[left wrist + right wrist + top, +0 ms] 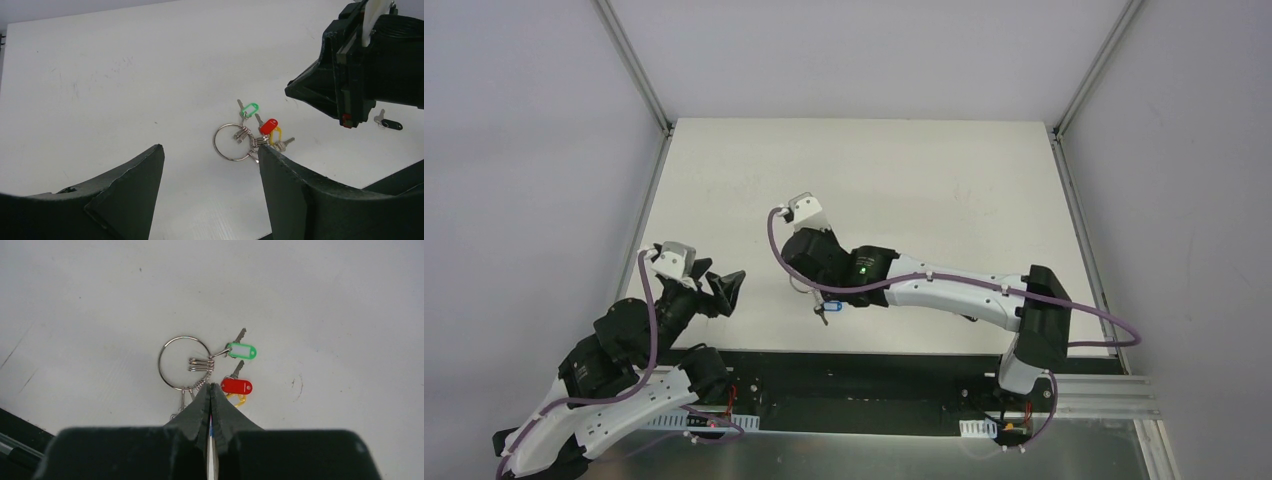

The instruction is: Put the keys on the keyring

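Showing black key [389, 123] only from left wrist, keyring [159, 363] from both

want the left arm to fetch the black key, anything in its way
yes: the right gripper, shut, hangs between the open left gripper and the black key; the keyring lies nearer.
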`<act>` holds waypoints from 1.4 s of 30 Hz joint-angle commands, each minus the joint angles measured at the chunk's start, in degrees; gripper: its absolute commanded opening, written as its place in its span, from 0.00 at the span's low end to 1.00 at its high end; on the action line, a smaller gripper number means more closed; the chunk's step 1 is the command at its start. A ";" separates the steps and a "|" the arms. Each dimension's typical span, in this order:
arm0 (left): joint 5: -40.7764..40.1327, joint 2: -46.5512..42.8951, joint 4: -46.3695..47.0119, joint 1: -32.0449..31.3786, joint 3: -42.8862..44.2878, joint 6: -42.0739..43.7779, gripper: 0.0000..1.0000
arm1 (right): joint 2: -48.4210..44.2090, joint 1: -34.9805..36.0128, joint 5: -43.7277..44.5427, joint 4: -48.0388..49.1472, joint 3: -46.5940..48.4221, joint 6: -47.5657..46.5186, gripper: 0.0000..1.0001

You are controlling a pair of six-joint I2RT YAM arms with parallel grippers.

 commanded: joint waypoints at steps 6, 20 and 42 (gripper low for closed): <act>-2.79 0.09 2.16 0.48 -0.31 0.90 0.68 | 3.86 -3.64 -9.33 -0.39 0.27 9.76 0.36; -3.12 -0.98 2.09 0.47 -0.60 0.44 0.68 | 18.78 -3.94 -18.54 1.05 8.73 14.42 0.50; -3.01 -0.73 2.18 0.51 -0.70 0.70 0.68 | 29.18 -7.26 -20.26 3.80 10.15 16.31 0.46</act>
